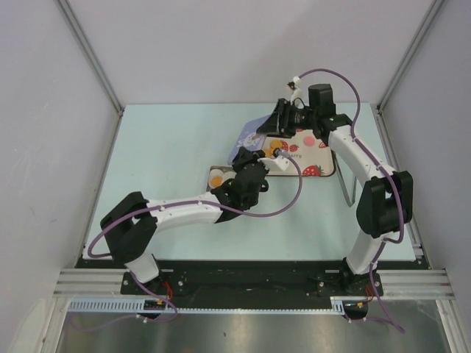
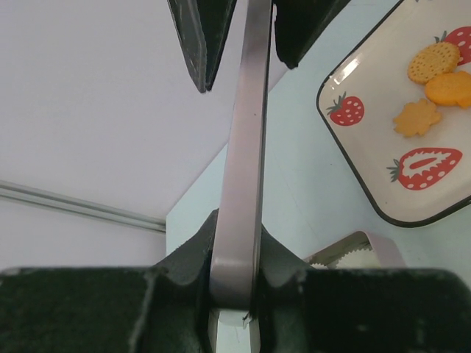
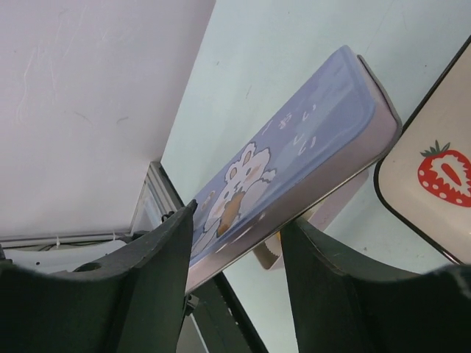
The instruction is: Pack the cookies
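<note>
Several cookies (image 2: 434,62) lie on the strawberry tray (image 2: 353,151); from above they show at the tray's left end (image 1: 279,145). One cookie (image 1: 215,178) sits in the open tin (image 1: 221,176). My left gripper (image 2: 237,235) is shut on the rim of the tin's blue bunny lid (image 2: 246,132) and holds it tilted up. My right gripper (image 3: 241,215) is open and straddles the lid (image 3: 294,154) at its far end, one finger over the printed face and one under the rim. In the overhead view the left gripper (image 1: 246,158) and right gripper (image 1: 282,121) stand at opposite ends of the lid (image 1: 250,136).
A white paper cup (image 2: 353,256) sits in the tin's corner. A thin metal wire frame (image 1: 346,187) stands right of the tray. Grey walls close in the pale table (image 1: 169,147) on three sides. The left arm's purple cable (image 1: 287,202) loops over the middle.
</note>
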Motion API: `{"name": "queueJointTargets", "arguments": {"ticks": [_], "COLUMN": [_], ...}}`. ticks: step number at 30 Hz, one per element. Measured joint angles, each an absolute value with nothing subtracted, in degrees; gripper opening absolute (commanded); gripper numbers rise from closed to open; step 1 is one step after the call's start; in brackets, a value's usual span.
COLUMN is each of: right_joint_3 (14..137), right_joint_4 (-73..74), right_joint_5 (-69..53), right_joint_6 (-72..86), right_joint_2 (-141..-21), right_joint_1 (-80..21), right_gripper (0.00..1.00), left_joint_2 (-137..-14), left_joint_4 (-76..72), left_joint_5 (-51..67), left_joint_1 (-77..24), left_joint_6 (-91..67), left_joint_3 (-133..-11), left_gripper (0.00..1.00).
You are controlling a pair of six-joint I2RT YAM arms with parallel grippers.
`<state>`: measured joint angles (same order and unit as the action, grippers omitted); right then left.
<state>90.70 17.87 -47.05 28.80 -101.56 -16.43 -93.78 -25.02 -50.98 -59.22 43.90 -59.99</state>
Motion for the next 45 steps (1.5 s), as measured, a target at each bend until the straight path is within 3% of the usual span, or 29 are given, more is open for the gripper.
{"name": "queueJointTargets", "arguments": {"ticks": [10,18,20,28,36,45], "right_joint_3": [92.0,92.9,92.9,92.9,92.7,88.3], "right_joint_4": [18.2,18.6,18.5,17.9,16.3,13.3], "right_joint_5": [-47.5,-48.8,-49.6,-50.3,-51.0,-51.8], "right_joint_6": [32.0,33.7,32.9,31.4,31.5,31.5], "right_joint_2": [-103.9,-103.9,-103.9,-103.7,-101.4,-100.2], "right_joint_1": [-18.5,-18.6,-18.7,-16.5,-14.1,-13.8], "right_gripper": [0.21,0.08,0.07,0.02,0.01,0.01], "left_joint_2": [-96.4,-96.4,-96.3,-94.4,-87.5,-63.9], "left_joint_4": [-29.6,-31.6,-31.8,-32.8,-25.4,-8.9], "left_joint_5": [-54.0,-53.5,-53.0,-52.2,-47.2,-25.6], "left_joint_1": [-60.4,-60.6,-60.6,-60.6,-58.6,-41.4], "left_joint_6": [49.1,49.6,49.6,49.1,40.9,22.4], "left_joint_3": [-59.0,-57.7,-56.9,-49.6,-45.1,-45.2], "left_gripper": [0.06,0.41,0.51,0.65,0.68,0.72]}}
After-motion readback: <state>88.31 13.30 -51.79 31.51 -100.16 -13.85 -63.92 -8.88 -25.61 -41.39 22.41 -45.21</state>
